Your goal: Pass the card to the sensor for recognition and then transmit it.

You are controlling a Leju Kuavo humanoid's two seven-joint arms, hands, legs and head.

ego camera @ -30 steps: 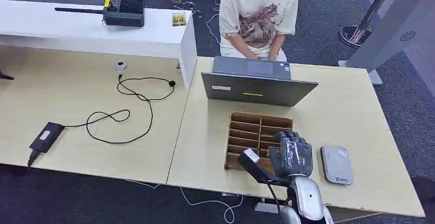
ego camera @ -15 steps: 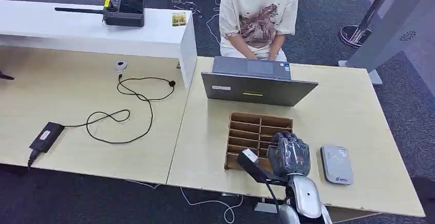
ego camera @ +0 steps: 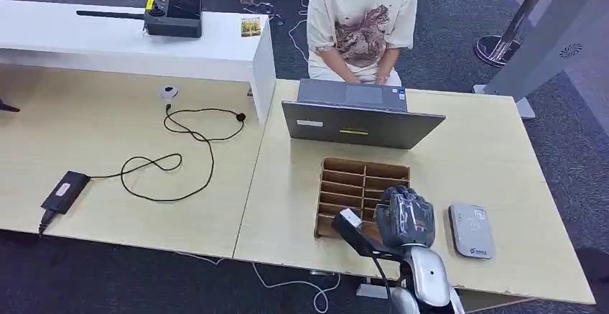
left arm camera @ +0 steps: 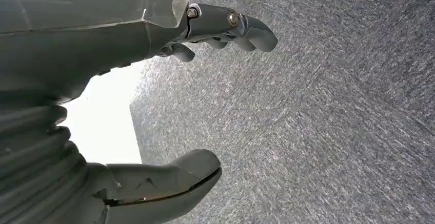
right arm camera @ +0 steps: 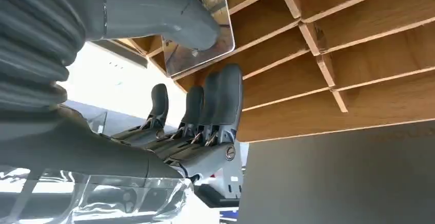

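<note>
My right hand point(ego camera: 406, 217) reaches down into the near right part of the wooden slotted box point(ego camera: 352, 177). In the right wrist view a card point(right arm camera: 205, 39) with a printed picture stands in one slot. My thumb point(right arm camera: 169, 14) presses on its face and my fingers point(right arm camera: 220, 96) curl up against its other side, so the right hand point(right arm camera: 154, 147) pinches the card. The grey card sensor point(ego camera: 472, 230) lies flat on the table just right of the hand. My left hand point(left arm camera: 92, 44) hangs over grey carpet, fingers apart, holding nothing.
A person point(ego camera: 363, 19) sits at the far side behind an open laptop point(ego camera: 359, 123), which stands just beyond the box. On the left table lie a black cable point(ego camera: 172, 159) and a power adapter point(ego camera: 64, 192). A remote controller point(ego camera: 169, 16) rests on the white shelf.
My right hand has shifted very slightly to the left over the box. Nothing else has moved.
</note>
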